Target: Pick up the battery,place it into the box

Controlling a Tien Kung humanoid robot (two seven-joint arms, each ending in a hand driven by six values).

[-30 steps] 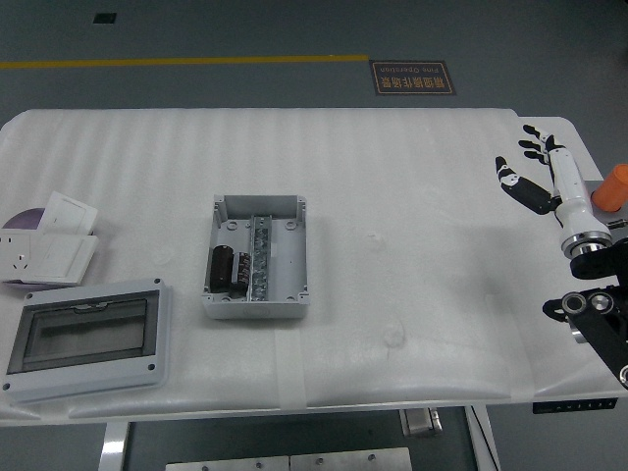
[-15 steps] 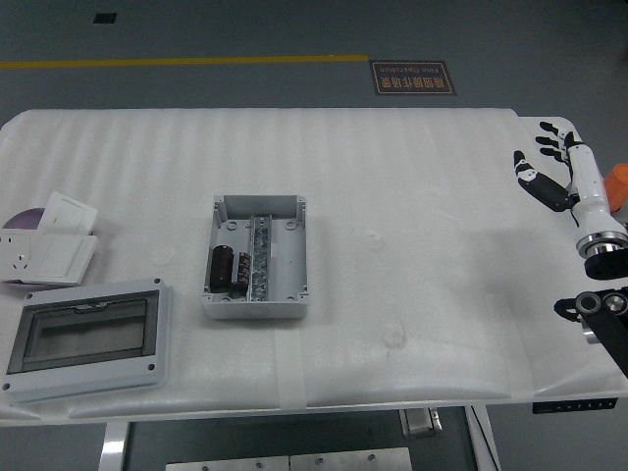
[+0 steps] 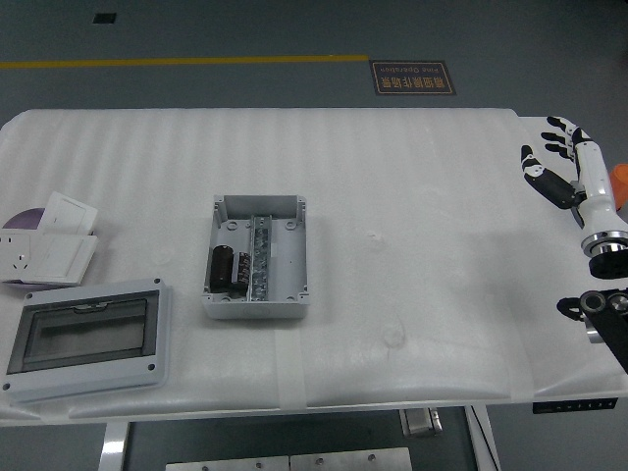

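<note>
A grey open box (image 3: 256,257) sits on the table left of centre. The dark cylindrical battery (image 3: 221,269) lies inside it, in the left compartment beside a metal rail (image 3: 260,257). My right hand (image 3: 557,165) hovers at the table's far right edge, well away from the box, fingers spread and holding nothing. The left arm is out of the picture.
A grey enclosure with a clear window lid (image 3: 86,338) lies at the near left. White socket plates (image 3: 47,243) are stacked at the left edge. An orange object (image 3: 618,178) shows behind my right wrist. A floor sign (image 3: 411,77) lies beyond the table.
My right hand has drawn back to the right and slightly away, toward the table's right edge. The box and battery have not moved.
</note>
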